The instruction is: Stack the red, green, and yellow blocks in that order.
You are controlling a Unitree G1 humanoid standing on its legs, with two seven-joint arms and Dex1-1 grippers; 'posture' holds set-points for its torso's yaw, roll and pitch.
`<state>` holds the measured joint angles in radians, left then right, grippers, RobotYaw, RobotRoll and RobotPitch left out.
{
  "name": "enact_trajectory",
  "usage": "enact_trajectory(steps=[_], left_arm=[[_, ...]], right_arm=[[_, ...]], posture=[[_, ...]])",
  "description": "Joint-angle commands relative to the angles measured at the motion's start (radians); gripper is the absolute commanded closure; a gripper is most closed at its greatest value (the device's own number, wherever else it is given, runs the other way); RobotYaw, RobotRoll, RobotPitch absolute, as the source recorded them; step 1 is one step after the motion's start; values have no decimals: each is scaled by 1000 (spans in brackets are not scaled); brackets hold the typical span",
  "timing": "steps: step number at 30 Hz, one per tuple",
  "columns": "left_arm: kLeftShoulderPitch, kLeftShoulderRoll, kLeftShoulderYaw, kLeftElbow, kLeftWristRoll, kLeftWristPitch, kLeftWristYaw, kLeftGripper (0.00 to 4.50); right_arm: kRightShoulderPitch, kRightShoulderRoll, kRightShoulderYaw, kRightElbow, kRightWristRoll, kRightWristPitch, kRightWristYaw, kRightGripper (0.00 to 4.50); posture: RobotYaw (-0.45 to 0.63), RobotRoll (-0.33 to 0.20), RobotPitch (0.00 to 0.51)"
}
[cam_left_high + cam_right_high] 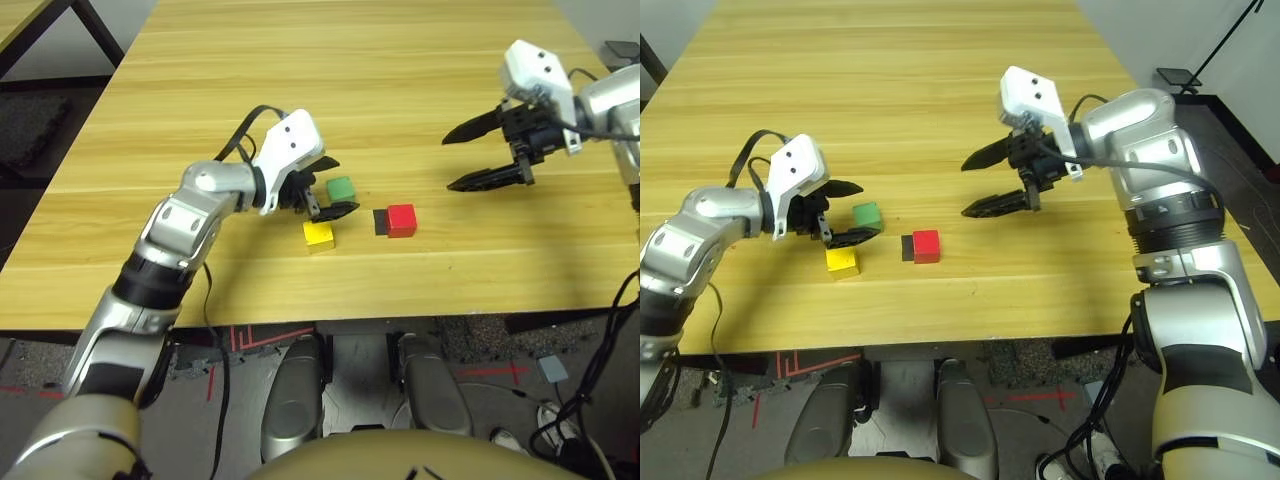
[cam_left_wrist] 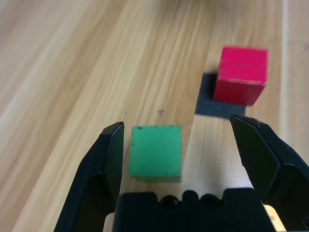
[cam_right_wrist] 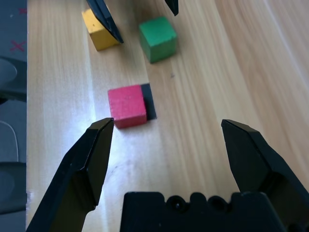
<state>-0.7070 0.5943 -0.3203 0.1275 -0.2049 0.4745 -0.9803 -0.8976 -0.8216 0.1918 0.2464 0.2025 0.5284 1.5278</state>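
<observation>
Left tool point(image 2: 176, 157), inspected first: jaws wide, nothing held, positioned low over the worktop point(image 1: 400, 80) at the green block, which lies between its two fingers with a gap visible on either side. Right tool point(image 1: 990, 180): likewise wide and empty, standing over the worktop to the right of the blocks, well apart from the left tool.

Red block point(image 1: 401, 221): resting at the black patch point(image 2: 212, 101), overlapping part of it and leaving its left portion exposed. Of the three blocks, it sits furthest to the robot's right.

Green block point(image 1: 341, 189): flat on the worktop, left of the red block and farther from the robot, apart from it.

Yellow block point(image 1: 842, 263): on the worktop, nearer the robot than the green block and left of the red block. One finger of the left tool passes just beside it in the eye views; contact cannot be determined.

Stack condition: all three blocks sit separately, none upon another.
</observation>
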Motion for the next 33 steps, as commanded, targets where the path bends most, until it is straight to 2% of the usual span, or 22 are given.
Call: enact_trajectory(steps=[1,12,15,20,21,26,33], left_arm=[[-33,-18,-21,81,47,-58,-30,0],[-68,-68,-30,238,145,-141,-63,0],[-76,-82,-26,278,168,-139,-51,608],[-94,-107,-24,340,204,-129,-40,2326],[-98,-115,-19,347,204,-125,-36,2451],[-154,-148,11,305,190,-63,-26,2450],[-206,-194,10,0,91,198,-71,2450]], right_arm=[[46,-17,-32,-108,41,81,-40,10],[100,-12,-75,-220,99,176,-149,10],[99,-8,-72,-225,115,182,-167,0],[88,6,-70,-216,128,176,-185,0],[85,8,-69,-214,128,175,-187,0],[92,0,-67,-195,134,159,-188,0],[155,-50,-95,-140,144,89,-150,0]], posture=[[257,-145,116],[233,-118,112],[238,-117,114],[244,-114,116],[246,-115,117],[256,-115,115],[264,-103,113]])
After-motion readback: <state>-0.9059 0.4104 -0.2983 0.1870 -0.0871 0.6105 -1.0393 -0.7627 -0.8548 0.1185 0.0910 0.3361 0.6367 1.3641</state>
